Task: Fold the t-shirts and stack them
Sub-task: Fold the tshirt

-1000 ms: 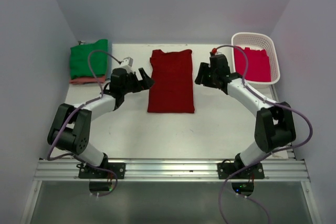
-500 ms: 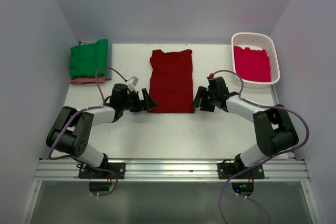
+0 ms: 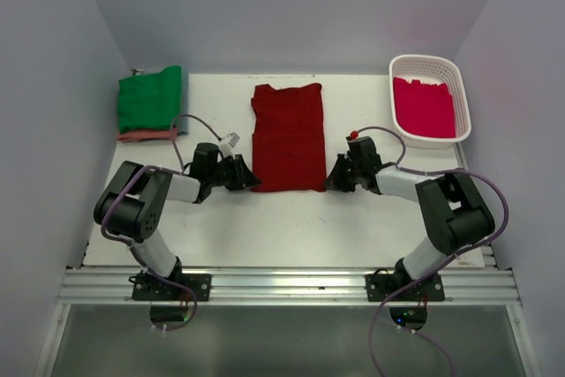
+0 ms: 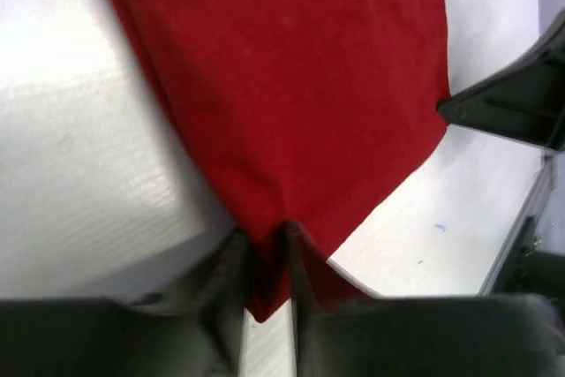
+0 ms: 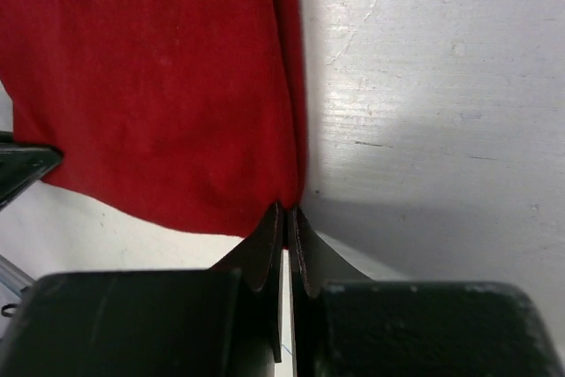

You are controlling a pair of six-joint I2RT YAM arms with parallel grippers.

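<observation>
A dark red t-shirt (image 3: 288, 137) lies flat in the middle of the table, folded into a long strip. My left gripper (image 3: 250, 184) is shut on its near left corner (image 4: 265, 289), red cloth pinched between the jaws. At the near right corner my right gripper (image 3: 333, 183) is shut on the cloth (image 5: 288, 202) as well. A crimson-pink t-shirt (image 3: 424, 108) lies in the basket. A folded green t-shirt (image 3: 148, 100) rests on a salmon-pink one (image 3: 141, 136) at the back left.
The white lattice basket (image 3: 461, 99) stands at the back right corner. Pale walls close in the table on three sides. The metal rail (image 3: 282, 284) with both arm bases runs along the near edge.
Both grippers dropped toward the near corners of the dark red t-shirt and closed on them; a second ago they stood open beside its middle.
</observation>
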